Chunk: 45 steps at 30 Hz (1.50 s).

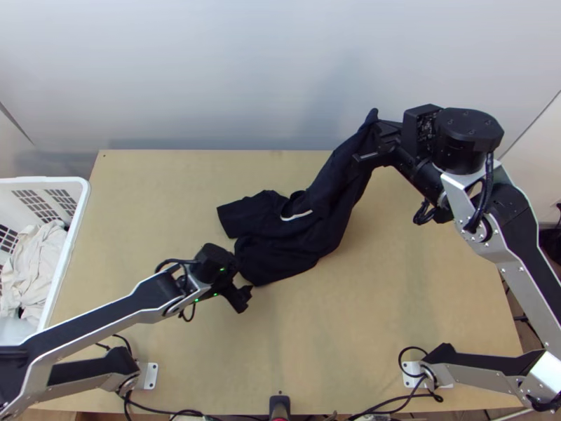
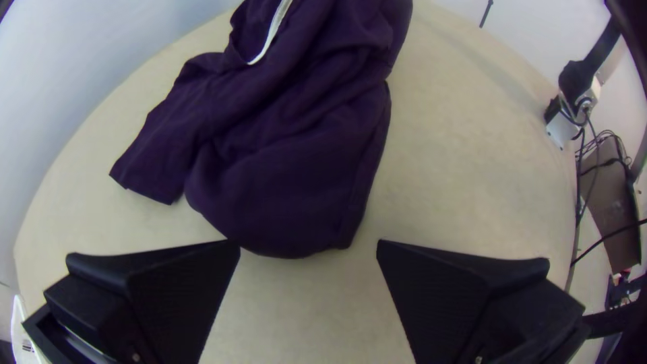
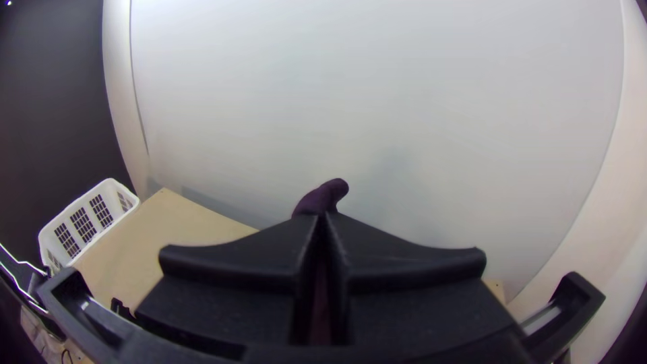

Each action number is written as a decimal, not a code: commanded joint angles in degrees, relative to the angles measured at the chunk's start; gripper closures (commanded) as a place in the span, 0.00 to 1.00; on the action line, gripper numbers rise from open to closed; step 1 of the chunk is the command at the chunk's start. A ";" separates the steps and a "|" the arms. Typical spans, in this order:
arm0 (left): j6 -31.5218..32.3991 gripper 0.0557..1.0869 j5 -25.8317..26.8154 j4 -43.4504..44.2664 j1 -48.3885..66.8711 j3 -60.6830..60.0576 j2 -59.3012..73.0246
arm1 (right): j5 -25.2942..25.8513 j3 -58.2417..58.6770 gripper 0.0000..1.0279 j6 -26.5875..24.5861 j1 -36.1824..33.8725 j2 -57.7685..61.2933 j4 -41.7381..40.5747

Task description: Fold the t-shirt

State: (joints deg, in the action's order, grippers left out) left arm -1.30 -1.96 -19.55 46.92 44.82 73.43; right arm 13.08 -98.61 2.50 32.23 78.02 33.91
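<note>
A dark navy t-shirt (image 1: 280, 238) lies bunched mid-table, its upper right part lifted toward the back wall. At that raised end my right gripper (image 1: 377, 140) is shut on the cloth. In the right wrist view a bit of shirt (image 3: 323, 197) pokes out past the closed fingers of the right gripper (image 3: 323, 219). My left gripper (image 1: 242, 281) is low beside the shirt's near left edge. The left wrist view has the left gripper (image 2: 309, 246) wide open, with the shirt's rounded edge (image 2: 290, 222) just beyond the gap. A white strip (image 1: 296, 215) marks the collar.
A white basket (image 1: 78, 210) holding pale cloth (image 1: 35, 263) stands at the table's left. Bare tabletop (image 1: 336, 323) stretches in front of the shirt. Cables (image 1: 393, 405) run along the near edge, and a pale wall (image 1: 210, 77) rises behind the table.
</note>
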 commanded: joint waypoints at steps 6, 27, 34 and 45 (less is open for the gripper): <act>1.83 0.04 -4.72 9.80 -2.71 1.41 11.65 | 0.01 -0.09 0.97 -0.04 -0.59 -0.50 0.10; 8.16 0.96 21.03 -4.71 -24.24 11.17 -0.04 | 0.01 -0.45 0.97 -0.04 -2.26 -0.67 0.10; 5.08 0.96 23.75 -13.06 -31.27 14.24 -3.64 | 0.01 -0.27 0.97 -0.04 -2.17 -0.41 -0.60; 1.12 0.96 39.05 -31.07 -56.67 34.11 -7.25 | -0.34 0.70 0.97 -0.39 -1.82 -5.86 8.98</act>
State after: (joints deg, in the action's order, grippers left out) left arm 3.20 29.21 -42.37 5.34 69.76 67.77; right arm 13.06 -98.48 2.07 30.04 75.68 37.34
